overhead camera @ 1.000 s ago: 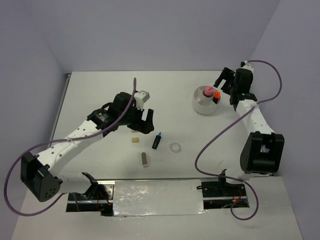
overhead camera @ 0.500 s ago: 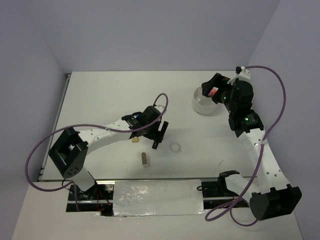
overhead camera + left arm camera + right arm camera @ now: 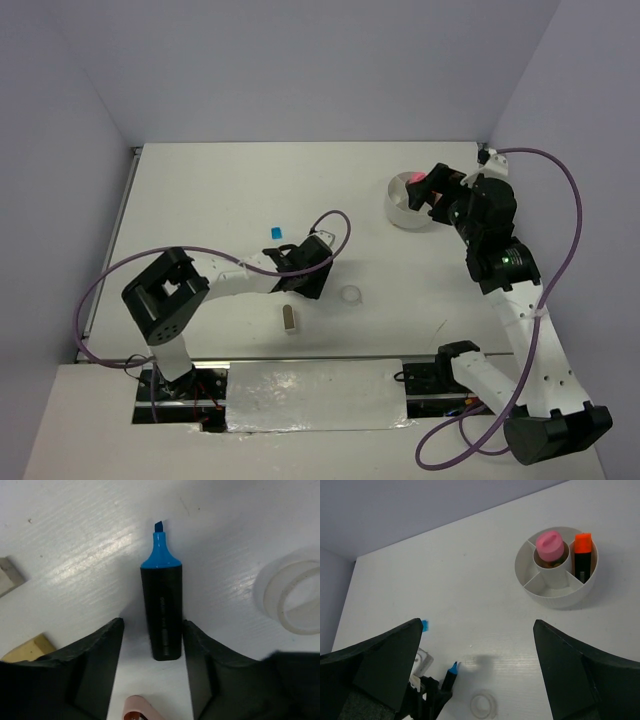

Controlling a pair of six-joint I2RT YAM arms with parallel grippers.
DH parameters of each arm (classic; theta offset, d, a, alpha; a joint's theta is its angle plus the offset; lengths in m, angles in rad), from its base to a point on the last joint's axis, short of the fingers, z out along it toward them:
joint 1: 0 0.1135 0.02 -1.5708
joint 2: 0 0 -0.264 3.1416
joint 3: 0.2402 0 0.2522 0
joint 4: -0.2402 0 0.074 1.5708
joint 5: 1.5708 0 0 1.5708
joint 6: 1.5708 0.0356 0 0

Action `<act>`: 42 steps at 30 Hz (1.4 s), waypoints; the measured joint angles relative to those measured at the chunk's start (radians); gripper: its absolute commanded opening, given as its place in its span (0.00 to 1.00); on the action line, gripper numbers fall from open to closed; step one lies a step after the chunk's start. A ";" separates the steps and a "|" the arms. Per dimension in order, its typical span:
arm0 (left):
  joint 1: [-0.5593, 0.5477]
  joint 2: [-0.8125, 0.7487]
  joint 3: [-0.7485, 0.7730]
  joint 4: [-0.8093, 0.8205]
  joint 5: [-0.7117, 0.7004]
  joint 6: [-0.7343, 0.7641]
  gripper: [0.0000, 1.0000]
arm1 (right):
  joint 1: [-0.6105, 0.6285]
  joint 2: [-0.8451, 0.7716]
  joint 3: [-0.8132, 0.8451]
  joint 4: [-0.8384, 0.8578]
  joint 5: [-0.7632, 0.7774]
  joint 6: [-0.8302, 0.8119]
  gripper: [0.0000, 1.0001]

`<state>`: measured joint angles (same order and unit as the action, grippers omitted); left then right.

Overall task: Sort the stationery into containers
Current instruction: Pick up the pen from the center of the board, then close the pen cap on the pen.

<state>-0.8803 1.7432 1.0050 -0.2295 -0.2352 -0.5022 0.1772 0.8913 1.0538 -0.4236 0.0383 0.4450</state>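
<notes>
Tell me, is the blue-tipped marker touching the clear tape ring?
Apart. The left wrist view shows a strip of bare white table between the blue-tipped marker and the clear tape ring, which lies off to its side.

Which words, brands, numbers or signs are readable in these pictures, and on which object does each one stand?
No text can be read.
The blue-tipped black marker carries a faint line of print along its barrel, too small and blurred to read.
The white dish and the tape ring show no marking.
</notes>
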 measured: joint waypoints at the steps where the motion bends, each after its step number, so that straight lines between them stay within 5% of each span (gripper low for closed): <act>1: -0.001 0.003 0.000 0.008 -0.006 -0.003 0.56 | 0.000 -0.004 0.000 -0.003 -0.001 0.000 1.00; 4: -0.003 0.011 0.000 0.032 -0.022 -0.006 0.27 | 0.000 -0.008 0.000 -0.018 -0.001 -0.001 1.00; 9: -0.015 0.010 -0.006 0.051 -0.030 -0.029 0.00 | 0.000 -0.008 0.000 -0.035 -0.006 -0.002 1.00; 17: -0.004 -0.152 -0.007 -0.106 -0.092 -0.079 0.00 | 0.035 0.066 0.001 -0.023 -0.044 0.002 1.00; 21: 0.149 -0.365 0.095 -0.255 -0.183 -0.159 0.00 | 0.203 0.252 0.076 -0.037 0.021 0.011 1.00; 26: 0.406 -0.644 0.153 -0.377 -0.315 -0.246 0.00 | 0.405 0.736 0.489 -0.148 0.122 0.076 0.98; 34: 0.471 -0.832 0.125 -0.513 -0.317 -0.262 0.00 | 0.557 1.453 1.192 -0.365 0.159 0.146 0.85; 42: 0.472 -0.936 -0.002 -0.541 -0.211 -0.246 0.00 | 0.608 1.577 1.212 -0.390 0.100 0.130 0.84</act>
<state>-0.4080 0.8070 1.0035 -0.7704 -0.4461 -0.7486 0.7849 2.4683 2.2662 -0.8135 0.1379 0.5747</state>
